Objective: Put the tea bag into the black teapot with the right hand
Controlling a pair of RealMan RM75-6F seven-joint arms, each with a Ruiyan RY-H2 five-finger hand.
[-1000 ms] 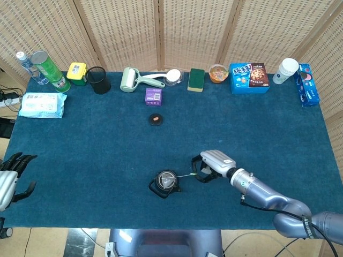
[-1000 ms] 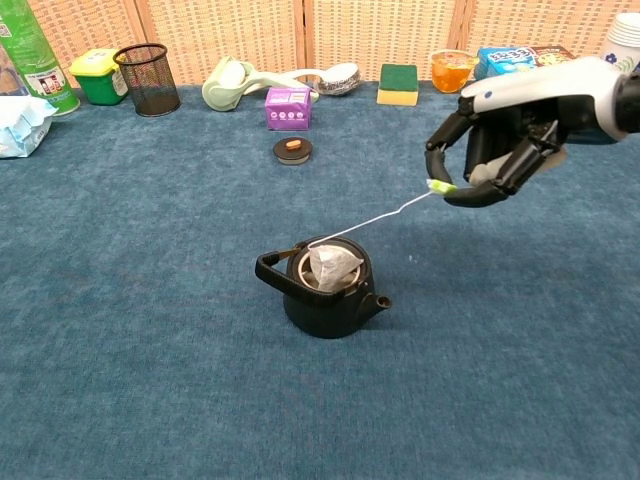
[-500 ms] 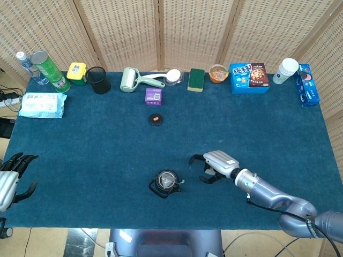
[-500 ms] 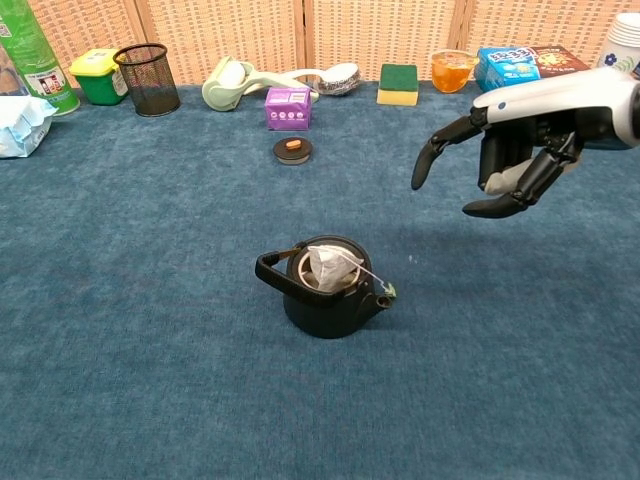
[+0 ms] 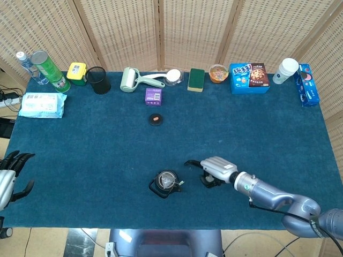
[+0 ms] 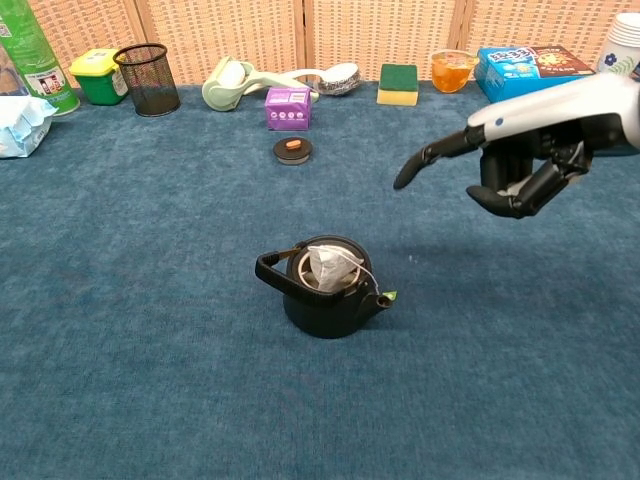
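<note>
One second on, the white tea bag [image 6: 327,268] sits in the black teapot [image 6: 322,296]; right hand [image 6: 510,170] mostly closed, string released, placement apparently done.

left hand [image 5: 9,179] cropped; paper cups [image 6: 622,48] cropped
</note>
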